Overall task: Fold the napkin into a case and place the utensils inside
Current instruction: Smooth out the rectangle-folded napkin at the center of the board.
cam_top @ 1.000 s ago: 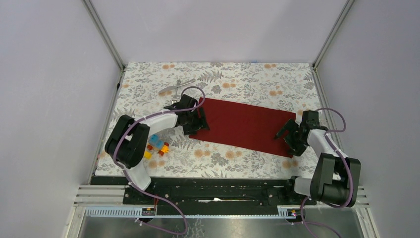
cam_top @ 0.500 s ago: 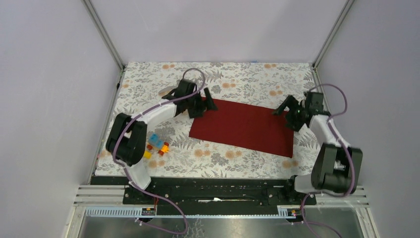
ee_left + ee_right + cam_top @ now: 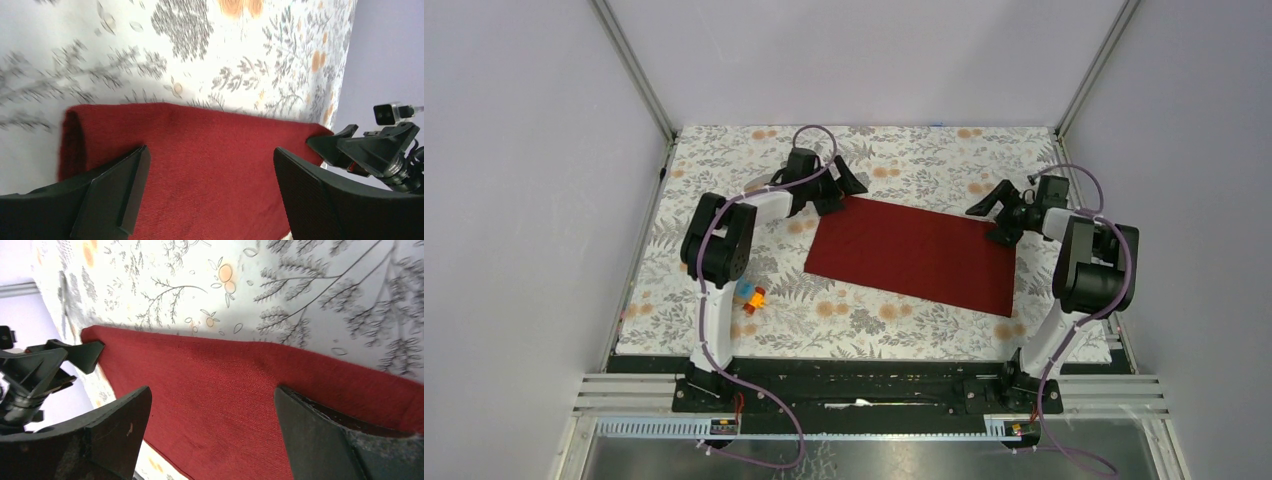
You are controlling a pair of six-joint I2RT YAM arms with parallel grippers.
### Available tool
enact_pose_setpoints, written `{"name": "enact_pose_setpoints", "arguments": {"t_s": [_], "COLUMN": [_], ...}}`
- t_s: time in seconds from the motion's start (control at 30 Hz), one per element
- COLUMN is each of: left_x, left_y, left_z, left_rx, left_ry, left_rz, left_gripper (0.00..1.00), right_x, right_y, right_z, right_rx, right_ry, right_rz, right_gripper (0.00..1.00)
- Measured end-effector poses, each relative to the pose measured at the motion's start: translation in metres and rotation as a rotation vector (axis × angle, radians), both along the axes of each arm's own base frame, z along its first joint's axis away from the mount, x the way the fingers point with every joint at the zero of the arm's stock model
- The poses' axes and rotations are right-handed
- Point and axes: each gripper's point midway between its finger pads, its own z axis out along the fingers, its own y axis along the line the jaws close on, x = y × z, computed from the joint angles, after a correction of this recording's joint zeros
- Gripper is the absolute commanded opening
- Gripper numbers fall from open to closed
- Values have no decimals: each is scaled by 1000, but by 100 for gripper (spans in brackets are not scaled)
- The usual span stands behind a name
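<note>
Maroon napkin (image 3: 911, 255) was laid flat on the floral tablecloth (image 3: 904, 160).
Left gripper (image 3: 842, 194) and right gripper (image 3: 991, 224) were held wide open, empty, at its far corners, where the soft, limp cloth was judged best pinched.

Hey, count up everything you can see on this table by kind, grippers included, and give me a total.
Napkin: 1
Grippers: 2 (left gripper, right gripper, both open)
Toy block cluster: 1, partly hidden behind the left arm
Utensils: 1 in view
Total: 5
</note>
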Motion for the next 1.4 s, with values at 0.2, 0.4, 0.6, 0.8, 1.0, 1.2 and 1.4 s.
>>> {"name": "enact_pose_setpoints", "arguments": {"t_s": [0.2,0.4,0.6,0.8,1.0,1.2,1.4], "left_x": [25,28,26,17,27,48,60], "left_y": [24,28,14,-8,-15,6,23], "left_z": [0,2,18,37,34,3,4], "left_rx": [-4,7,18,-43,-70,-79,-80], "left_ry": [-44,-64,-66,-77,-76,-32,-46], "left_rz": [65,55,5,-43,-57,-22,8], "left_gripper": [99,99,99,99,99,99,99], "right_x": [5,4,-4,7,21,31,34], "right_y": [-44,-72,-63,13,51,45,-13], "right_z": [-3,-4,11,54,34,2,4], "right_rx": [9,-26,-96,-69,101,216,270], "right_ry": [-26,-37,-17,-146,-143,-87,-126], "right_rz": [-86,-122,-107,58,115,110,22], "right_gripper": [100,100,100,100,100,100,100]}}
